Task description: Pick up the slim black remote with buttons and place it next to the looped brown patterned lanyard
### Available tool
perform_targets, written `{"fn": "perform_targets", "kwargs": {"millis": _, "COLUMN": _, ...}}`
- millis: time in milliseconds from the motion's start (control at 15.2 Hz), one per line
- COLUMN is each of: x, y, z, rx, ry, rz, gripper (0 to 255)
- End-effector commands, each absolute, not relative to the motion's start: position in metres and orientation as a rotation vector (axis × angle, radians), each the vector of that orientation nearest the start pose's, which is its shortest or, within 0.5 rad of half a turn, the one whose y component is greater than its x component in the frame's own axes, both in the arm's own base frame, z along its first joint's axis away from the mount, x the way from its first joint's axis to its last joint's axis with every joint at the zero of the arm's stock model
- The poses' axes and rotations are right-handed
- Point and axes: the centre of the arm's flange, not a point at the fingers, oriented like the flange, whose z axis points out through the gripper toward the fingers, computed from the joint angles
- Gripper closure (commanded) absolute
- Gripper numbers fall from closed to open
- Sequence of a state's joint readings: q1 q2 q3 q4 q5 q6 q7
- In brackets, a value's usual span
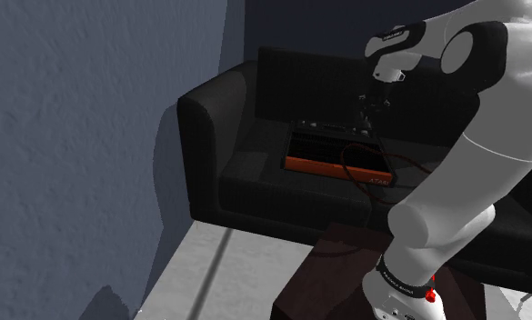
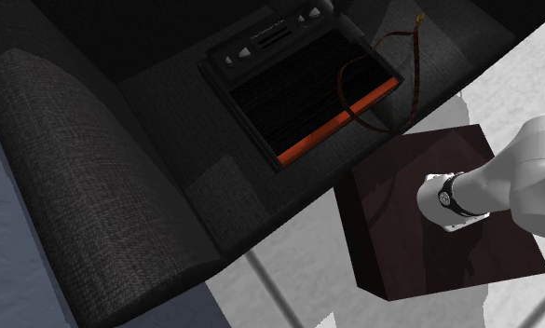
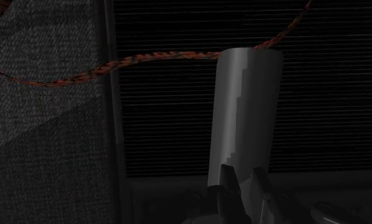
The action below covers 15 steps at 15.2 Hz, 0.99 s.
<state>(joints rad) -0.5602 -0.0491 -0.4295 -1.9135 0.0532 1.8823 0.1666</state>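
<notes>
End effector (image 3: 241,181) is clamped on the slim grey-looking remote (image 3: 245,108), holding it over the ribbed black console (image 3: 178,95) on the sofa (image 1: 209,136); lower it flat just beside the brown lanyard (image 3: 133,60), off the cord, then release.

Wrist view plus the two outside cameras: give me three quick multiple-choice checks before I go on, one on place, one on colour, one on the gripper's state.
1. The console lies: A on the floor; B on the sofa seat; C on a shelf.
2. The strip along the console's edge is: A orange; B green; C white.
3. The gripper is: A open, holding nothing; B shut on nothing; C shut on the remote.
Answers: 1 B, it rests on the dark seat cushion. 2 A, the orange band shows in both outside views. 3 C, the fingers clasp the grey remote's near end, with the lanyard passing behind it.
</notes>
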Motion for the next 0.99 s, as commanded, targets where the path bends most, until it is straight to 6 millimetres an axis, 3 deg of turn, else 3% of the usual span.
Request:
{"fn": "perform_targets", "kwargs": {"millis": 0, "x": 0.281, "y": -0.474, "z": 0.512, "rx": -2.569, "ry": 1.701, "rz": -0.062, "gripper": 255}}
{"fn": "perform_targets", "kwargs": {"millis": 924, "x": 0.138, "y": -0.590, "z": 0.512, "rx": -2.569, "ry": 1.701, "rz": -0.062, "gripper": 255}}
